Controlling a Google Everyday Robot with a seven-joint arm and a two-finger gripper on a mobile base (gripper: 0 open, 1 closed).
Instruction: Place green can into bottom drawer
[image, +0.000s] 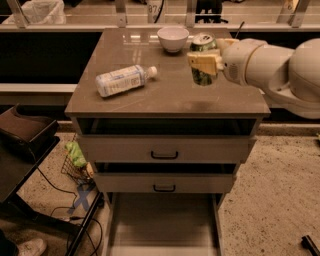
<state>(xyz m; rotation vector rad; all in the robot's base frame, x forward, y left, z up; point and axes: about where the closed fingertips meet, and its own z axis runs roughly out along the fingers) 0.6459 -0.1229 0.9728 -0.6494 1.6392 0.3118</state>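
The green can (202, 75), dark green with a silver top and pull tab, is held upright in my gripper (205, 62) a little above the right part of the cabinet top (165, 92). The tan fingers (202, 63) are shut around the can's upper body; the white arm reaches in from the right. The bottom drawer (162, 225) stands pulled out at the bottom of the view, its flat grey-beige floor showing with nothing in it, well below and in front of the can.
A clear plastic bottle (123, 80) with a white label lies on its side on the cabinet top's left. A white bowl (173, 38) stands at the back. Two upper drawers (164, 150) with black handles are slightly ajar. Dark furniture and cables sit at left.
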